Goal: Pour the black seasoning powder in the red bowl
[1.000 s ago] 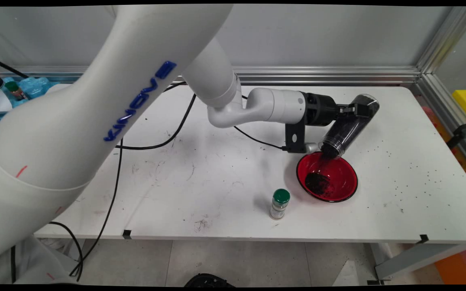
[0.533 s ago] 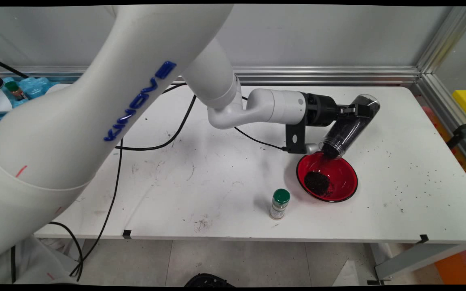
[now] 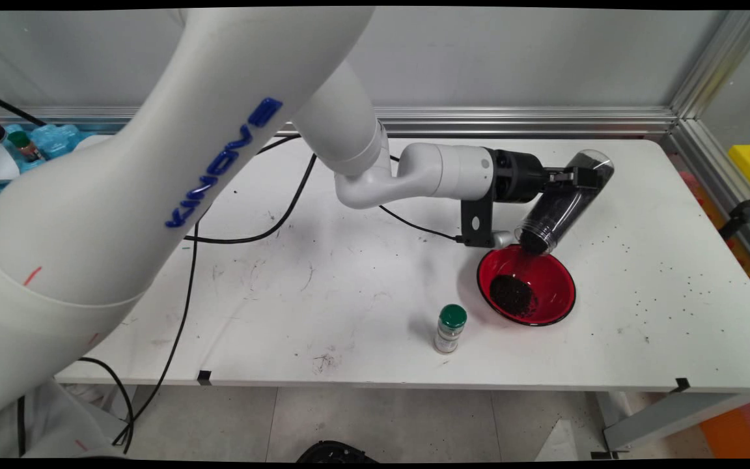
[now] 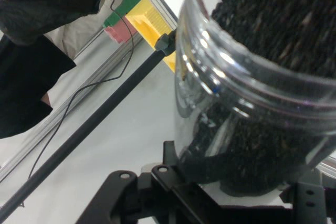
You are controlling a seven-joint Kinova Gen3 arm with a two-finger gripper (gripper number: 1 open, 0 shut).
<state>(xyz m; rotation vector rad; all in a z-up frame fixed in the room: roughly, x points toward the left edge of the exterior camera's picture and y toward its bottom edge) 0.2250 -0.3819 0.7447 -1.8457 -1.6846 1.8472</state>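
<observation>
Clear jar (image 3: 564,205), part-filled with dark granules, held tilted in the black claw (image 3: 577,177), which is clenched on its upper, closed end; the open mouth points down and to the picture's left, directly above the far rim of the red bowl (image 3: 554,296). The bowl stands on the white desk (image 3: 323,293) right of centre and holds a dark heap of granules (image 3: 512,293) on its left half. Just left of the bowl and nearer the camera, apart from it, stands a small upright bottle with a green cap (image 3: 450,328). Loose dark specks (image 3: 674,273) lie scattered on the desk to the bowl's right.

The hand view shows the jar (image 4: 252,77) close up, its ridged transparent wall packed with fine black grains, and one finger (image 4: 210,169) pressed against it; bowl and bottle appear only in the main view.
</observation>
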